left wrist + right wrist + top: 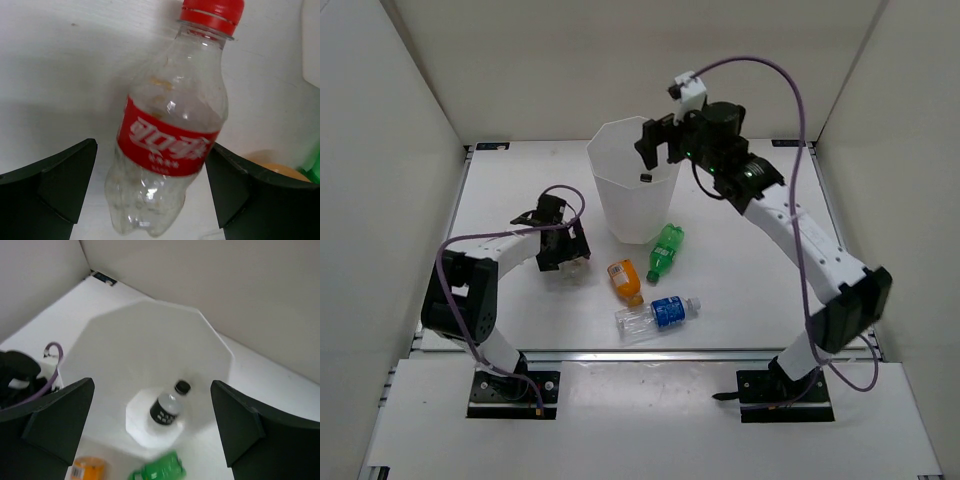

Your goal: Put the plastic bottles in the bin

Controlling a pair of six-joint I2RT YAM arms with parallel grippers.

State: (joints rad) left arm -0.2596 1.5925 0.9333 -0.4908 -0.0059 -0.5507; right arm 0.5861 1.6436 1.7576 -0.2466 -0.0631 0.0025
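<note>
Left gripper (151,146): jaws apart, one black finger on each side of the clear plastic bottle with red label and red cap (170,140), which lies on the white table (510,190). One finger sits just beside the label, and we cannot tell if it touches. Right gripper (152,384): jaws apart, holding nothing, hanging over the mouth of the tall white translucent faceted bin (620,200). The clear bottle with black label and black cap (165,410) is inside the bin, its cap just below the rim. On the table outside the bin: the green bottle (665,250) close to the bin's foot, the orange bottle (625,280) near it, and the clear bottle with blue label (660,313) nearest the arm bases. Risks, as we judge them: the red-labelled bottle looks thin and empty, so a hard squeeze could buckle it or pop it out sideways, and being round it may roll if one finger meets it first. The right arm hangs over the bin mouth, so a left-arm delivery could clash there. A nudge at the green bottle could shove the bin. Writing: the red label carries white script, seemingly Chinese Coca-Cola lettering, with a smaller line beneath that we cannot read. The black label's white marks are too small to read, and the blue label is illegible.
</note>
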